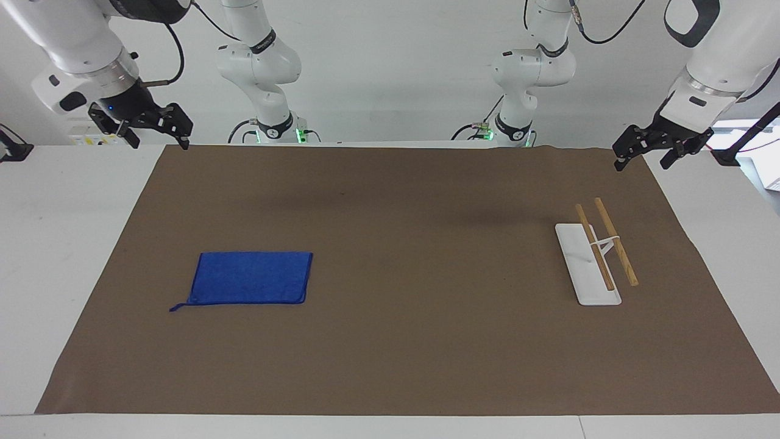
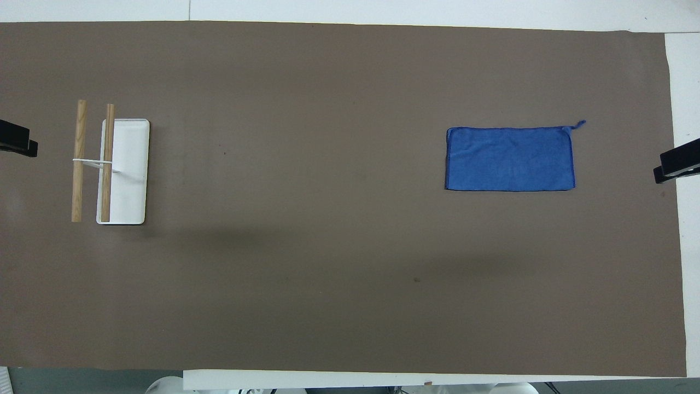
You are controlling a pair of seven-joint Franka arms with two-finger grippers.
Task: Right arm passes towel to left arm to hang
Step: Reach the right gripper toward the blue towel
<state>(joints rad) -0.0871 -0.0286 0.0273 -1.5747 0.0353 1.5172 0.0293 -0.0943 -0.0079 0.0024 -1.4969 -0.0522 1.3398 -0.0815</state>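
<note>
Towel [image 1: 250, 278]: a bright royal-blue rectangular cloth, laid flat and unfolded on the brown table cover [image 1: 390, 341] toward the right arm's end of the table. A stitched hem is seen along its edges, and a short thread tail is seen at the corner farthest from the robots. It is touched by neither gripper.

Towel rack [image 1: 594, 256]: a flat white base plate is fitted with a thin white upright that carries two wooden rails [image 1: 615, 241]. The rails are set parallel, side by side, running away from the robots. The rack is placed toward the left arm's end of the table, well apart from the towel. Nothing is hung on it.

Right gripper [image 1: 157, 138]: held in the air by the middle of the table cover's side edge at the right arm's end, away from the robots' edge. Its black fingers are spread apart and nothing is pinched between them.

Left gripper [image 1: 643, 158]: held in the air by the middle of the table cover's side edge at the left arm's end, away from the robots' edge. Its fingers are likewise spread and nothing is gripped.

Both arms are kept waiting, raised at the table's ends.

Table [image 1: 67, 201]: white, covered across most of its top by the brown sheet.
</note>
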